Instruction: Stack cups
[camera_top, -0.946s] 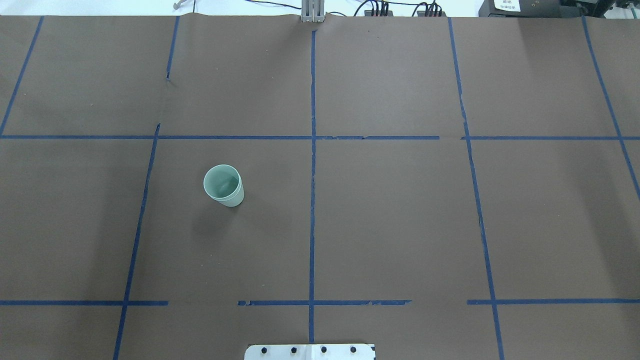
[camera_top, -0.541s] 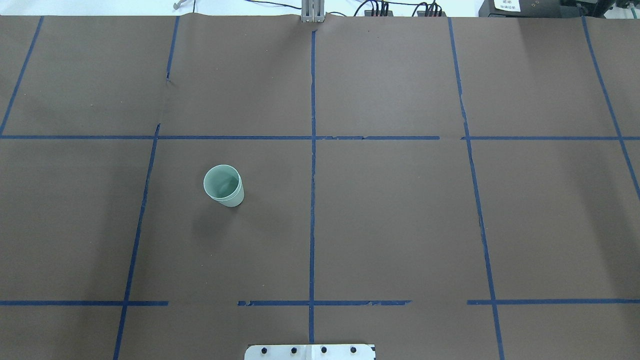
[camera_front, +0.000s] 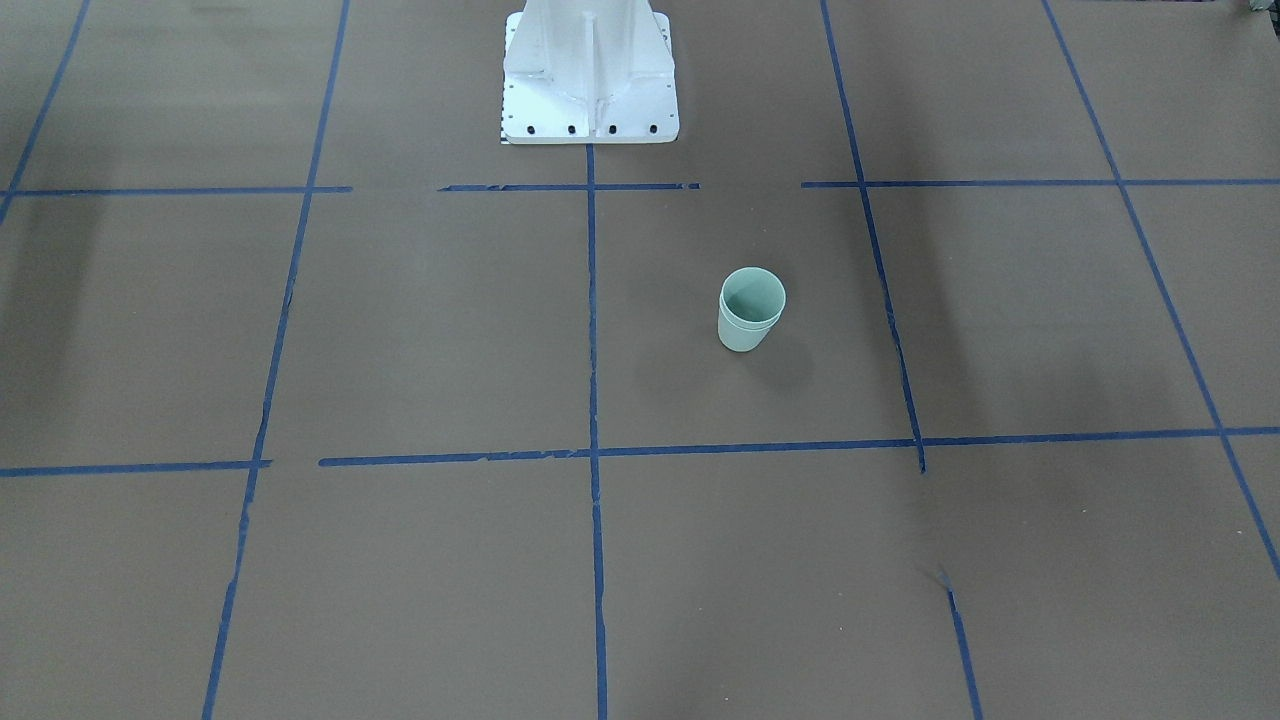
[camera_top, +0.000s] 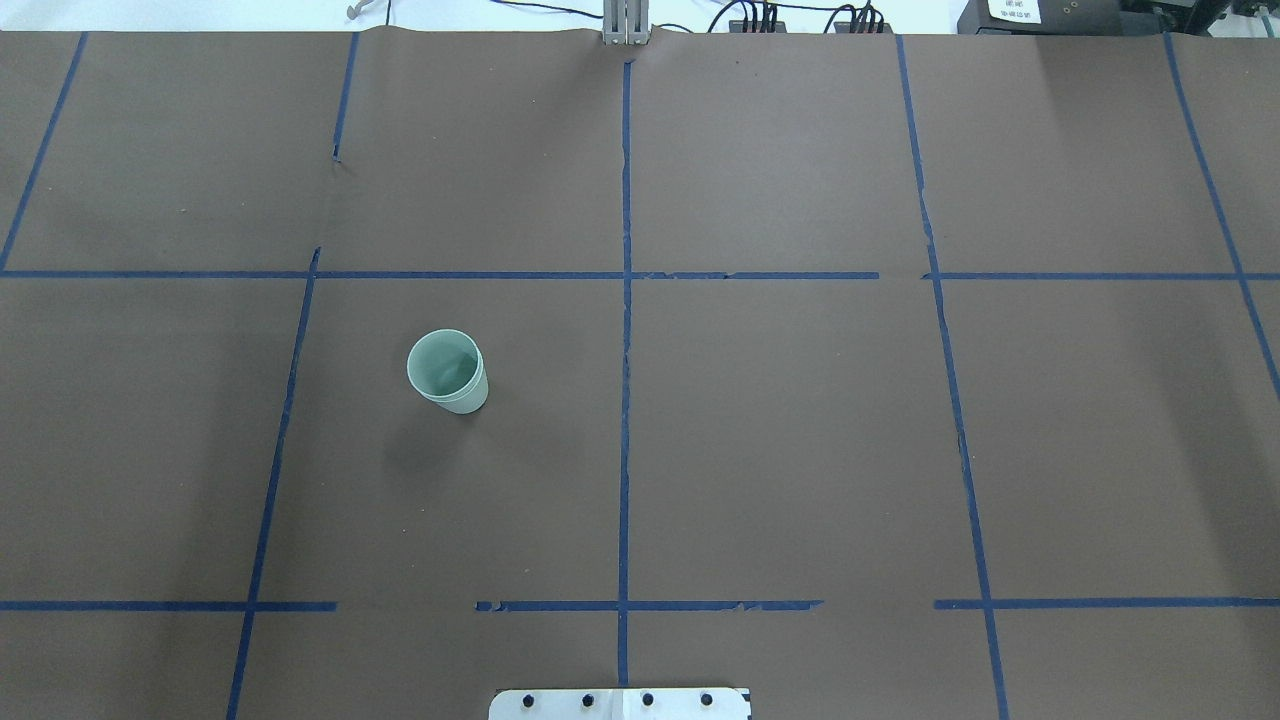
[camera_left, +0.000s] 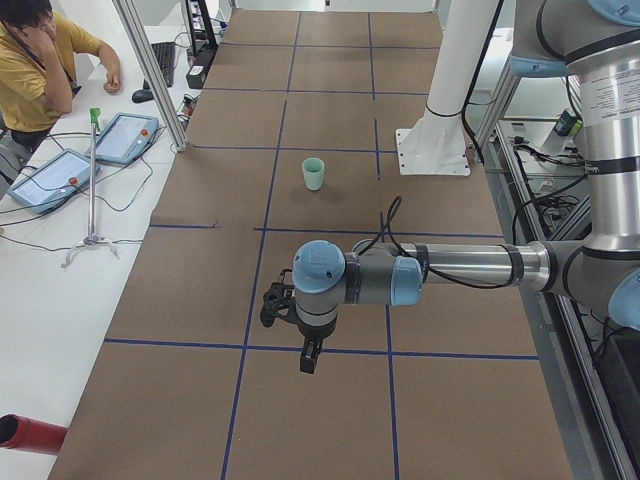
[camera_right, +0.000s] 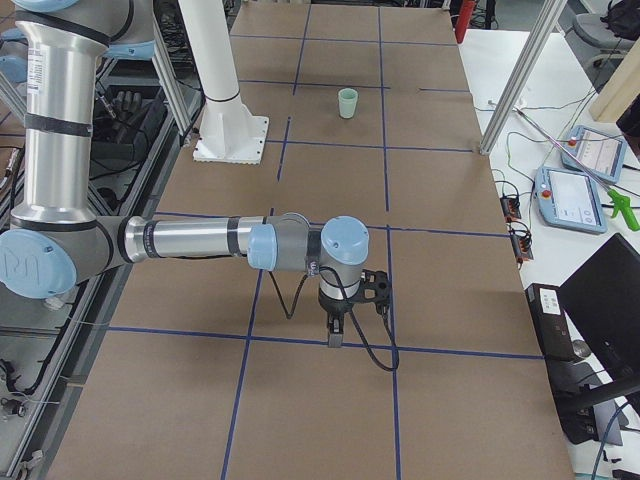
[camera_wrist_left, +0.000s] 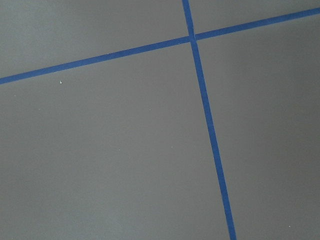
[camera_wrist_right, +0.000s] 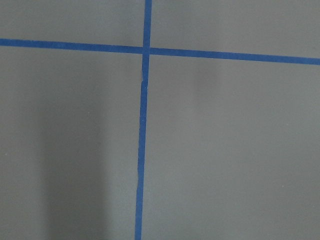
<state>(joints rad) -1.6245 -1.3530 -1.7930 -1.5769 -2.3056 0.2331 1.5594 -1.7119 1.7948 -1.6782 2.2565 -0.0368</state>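
Left gripper (camera_left: 309, 358) and right gripper (camera_right: 334, 338) hang empty-looking over the brown table (camera_top: 800, 450), well apart from the cups; how far open, I cannot tell. Two pale mint-green plastic tumblers (camera_front: 751, 310) stand upright left of centre, apparently nested, so stacking looks finished.

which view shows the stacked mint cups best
Exterior front-facing: the cups are large there, and one rim band stepped above the other wall shows. Overhead looks mostly into the mouth. The side views show them small and far; the wrist views show only taped paper.
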